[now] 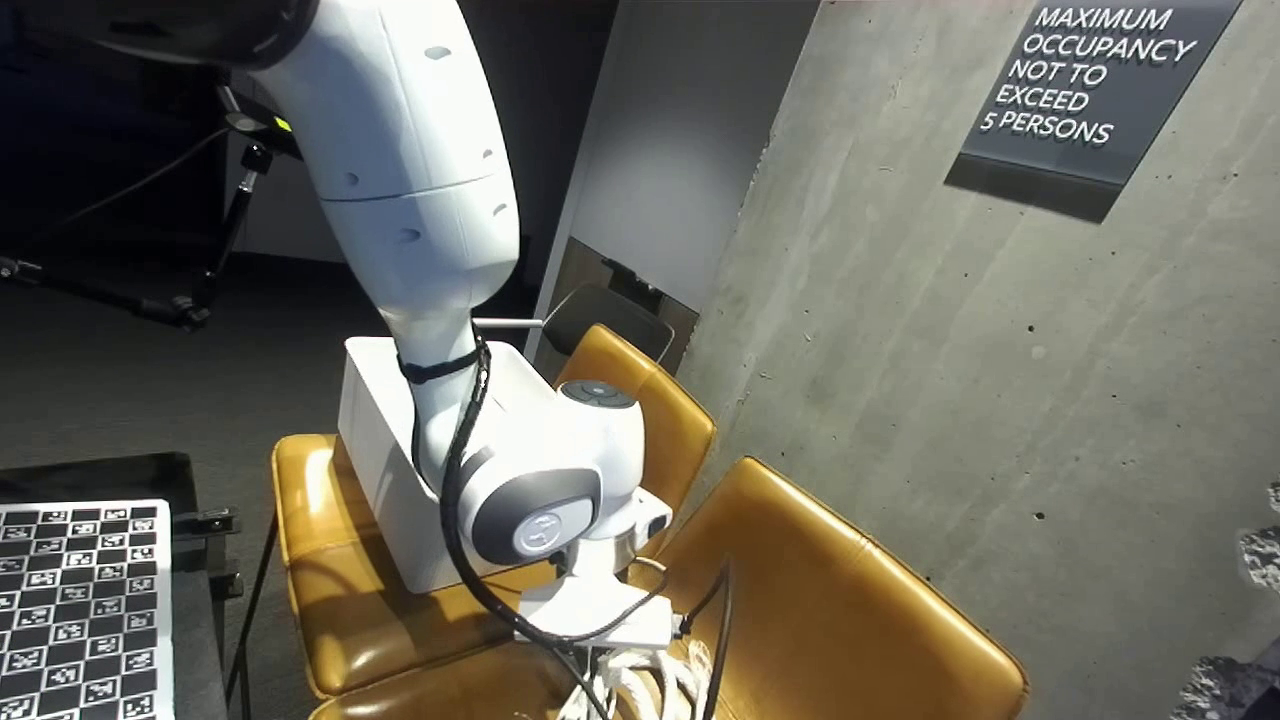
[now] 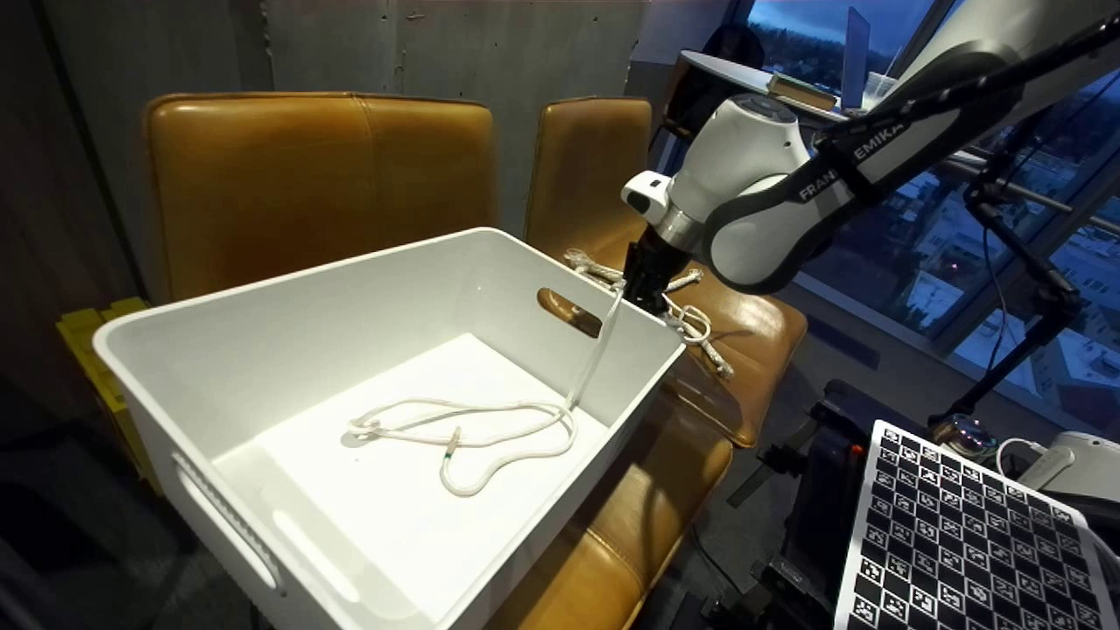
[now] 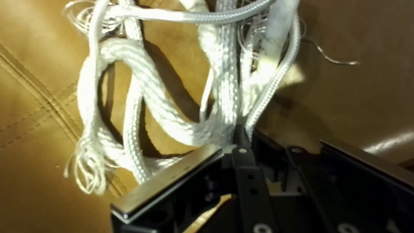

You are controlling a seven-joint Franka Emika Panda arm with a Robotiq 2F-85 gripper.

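Note:
In the wrist view my gripper is closed down at a tangle of white ropes on a tan leather seat. A thin braided white strand runs down between the fingertips and appears pinched there. Thicker rope presses against the outside of the left finger. Frayed ends lie to the left. In an exterior view the gripper points down just outside the white bin, beside its slotted end wall. A white cord loops on the bin floor and rises over the rim toward the gripper.
Tan chair backs stand behind the bin. A concrete wall rises behind the chairs. A black-and-white marker board lies near the arm's side. A black cable hangs along the forearm.

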